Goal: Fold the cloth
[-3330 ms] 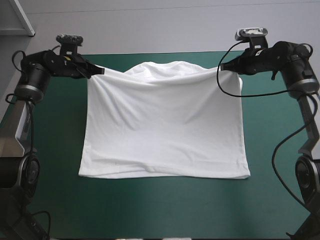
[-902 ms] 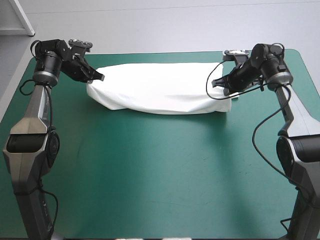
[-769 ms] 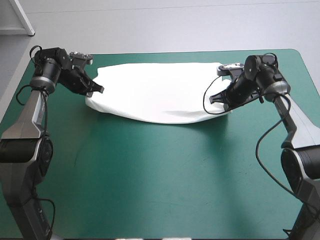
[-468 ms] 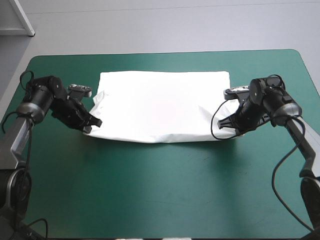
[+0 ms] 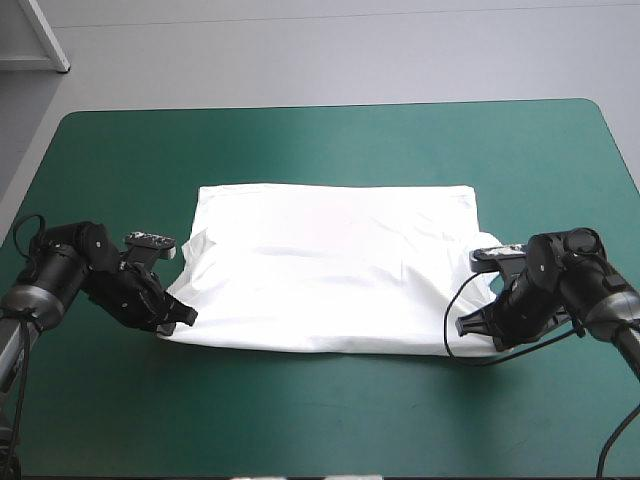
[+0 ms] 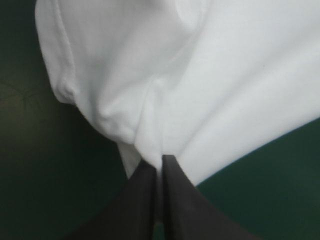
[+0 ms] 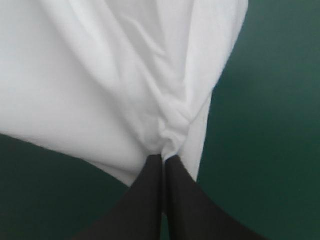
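At the near left corner of the T-shirt, the left gripper is pinched almost fully together on a bunched fold of white fabric, which the wrist view shows drawn into the slit at its tip. Across the middle of the teal-green cover the T-shirt lies folded into a wide, flat band. At its near right corner the right gripper is likewise nipped tight on gathered cloth.
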Tool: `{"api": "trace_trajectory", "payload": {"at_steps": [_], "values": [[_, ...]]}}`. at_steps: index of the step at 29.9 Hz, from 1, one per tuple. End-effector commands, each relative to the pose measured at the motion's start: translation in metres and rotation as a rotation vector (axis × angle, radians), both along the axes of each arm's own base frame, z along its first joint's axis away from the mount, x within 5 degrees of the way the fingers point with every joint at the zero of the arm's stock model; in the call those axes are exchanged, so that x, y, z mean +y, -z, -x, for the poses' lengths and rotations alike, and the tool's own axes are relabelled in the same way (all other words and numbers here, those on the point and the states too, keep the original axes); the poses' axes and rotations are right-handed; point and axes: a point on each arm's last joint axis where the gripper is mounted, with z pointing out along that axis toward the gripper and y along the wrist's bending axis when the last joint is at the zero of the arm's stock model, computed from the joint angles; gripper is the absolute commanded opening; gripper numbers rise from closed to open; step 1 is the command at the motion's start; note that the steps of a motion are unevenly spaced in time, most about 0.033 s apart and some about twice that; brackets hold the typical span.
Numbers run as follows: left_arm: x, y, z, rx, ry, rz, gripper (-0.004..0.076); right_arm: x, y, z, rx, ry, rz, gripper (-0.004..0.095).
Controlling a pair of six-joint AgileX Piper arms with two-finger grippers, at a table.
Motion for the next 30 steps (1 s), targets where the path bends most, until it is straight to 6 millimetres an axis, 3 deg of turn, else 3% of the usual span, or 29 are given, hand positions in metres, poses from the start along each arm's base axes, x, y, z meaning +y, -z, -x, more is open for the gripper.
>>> {"api": "trace_trajectory", "payload": {"at_steps": [1,5,10,13,19,26,30], "values": [[-0.003,-0.012,0.003,-0.054,0.018,0.020,0.0043,0.001,-0.008,0.007,-0.055,-0.046,-0.027,0.0002],[-0.004,-0.012,0.002,-0.058,0.013,0.033,0.0162,0.003,-0.013,0.005,-0.134,-0.065,-0.064,0.0183],[-0.005,-0.013,0.000,-0.081,0.002,0.046,0.0449,0.004,-0.021,-0.002,-0.275,-0.051,-0.083,0.0592],[-0.006,-0.014,-0.003,-0.114,-0.015,0.064,0.0538,0.004,-0.029,-0.006,-0.360,-0.029,-0.099,0.0702],[-0.007,-0.034,-0.017,-0.247,-0.033,0.073,0.0540,0.004,-0.070,-0.008,-0.479,-0.016,-0.118,0.0702],[-0.008,-0.117,-0.028,-0.486,-0.035,0.096,0.0540,-0.002,-0.133,-0.001,-0.595,0.006,-0.096,0.0702],[-0.006,-0.162,-0.021,-0.617,-0.027,0.089,0.0540,-0.005,-0.150,0.007,-0.604,0.008,-0.083,0.0702]]}}
